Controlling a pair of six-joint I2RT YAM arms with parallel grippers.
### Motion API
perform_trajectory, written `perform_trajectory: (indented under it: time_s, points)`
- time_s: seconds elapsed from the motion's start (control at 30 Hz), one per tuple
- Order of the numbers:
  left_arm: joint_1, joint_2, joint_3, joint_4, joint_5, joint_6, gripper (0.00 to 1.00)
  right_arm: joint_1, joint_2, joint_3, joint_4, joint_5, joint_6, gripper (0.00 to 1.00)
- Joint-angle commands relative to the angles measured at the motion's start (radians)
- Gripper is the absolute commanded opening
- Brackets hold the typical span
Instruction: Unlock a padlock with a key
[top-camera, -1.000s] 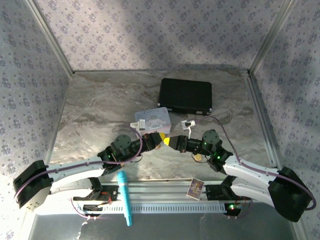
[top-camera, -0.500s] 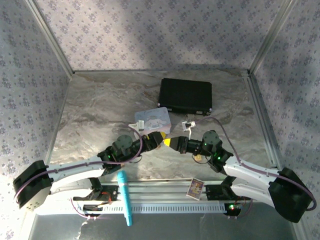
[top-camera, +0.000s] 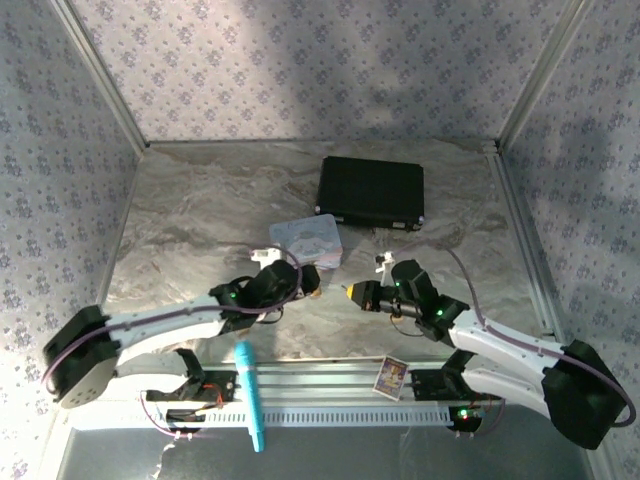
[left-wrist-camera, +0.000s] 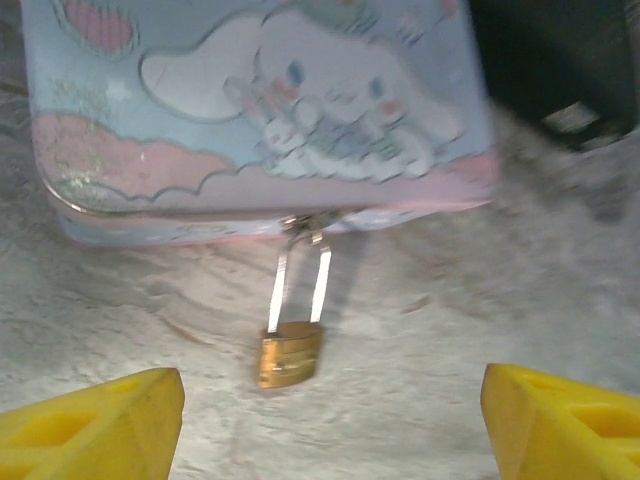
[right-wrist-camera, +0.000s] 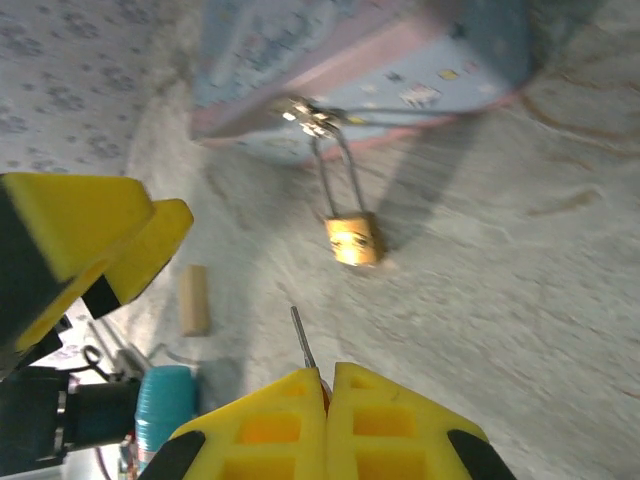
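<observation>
Table stock as counted from the room: nine kinds, twelve pieces.
Robot arms, 2: left arm (top-camera: 160, 325) and right arm (top-camera: 500, 345). Yellow-tipped two-finger grippers, 2: left gripper (left-wrist-camera: 330, 415) and right gripper (right-wrist-camera: 325, 395). Brass padlock (left-wrist-camera: 290, 355) with silver shackle, 1. Thin silvery key (right-wrist-camera: 302, 340), 1. Pastel cartoon-printed tin (left-wrist-camera: 250, 110), 1. Flat black case (top-camera: 370, 192), 1. Teal pen-like cylinder (top-camera: 249, 395), 1. Small picture card (top-camera: 390, 376), 1. Tan rectangular blocks (right-wrist-camera: 193, 298), 2.
</observation>
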Motion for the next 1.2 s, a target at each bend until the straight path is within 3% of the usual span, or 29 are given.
perform_trajectory:
  time_s: [0.0,0.33,0.7,0.87,1.03,1.17]
  points:
    - [0.01,0.101,0.055,-0.022,0.021,0.079,0.76,-0.001,0.009,0.014,-0.06,0.046,-0.032,0.0]
    - [0.016,0.331,0.145,0.065,0.068,0.07,0.62,-0.003,0.03,0.02,-0.083,0.051,-0.04,0.0]
    - [0.016,0.367,0.084,0.157,0.076,-0.035,0.39,-0.002,0.133,0.015,-0.001,0.044,-0.016,0.0]
    - [0.013,0.371,0.069,0.171,0.073,-0.054,0.38,0.007,0.206,0.022,0.072,0.037,0.007,0.0]
    - [0.007,0.397,0.103,0.144,0.089,-0.052,0.53,0.012,0.236,0.031,0.082,0.044,0.013,0.0]
    - [-0.01,0.422,0.125,0.14,0.077,-0.074,0.5,0.012,0.242,0.03,0.08,0.052,0.016,0.0]
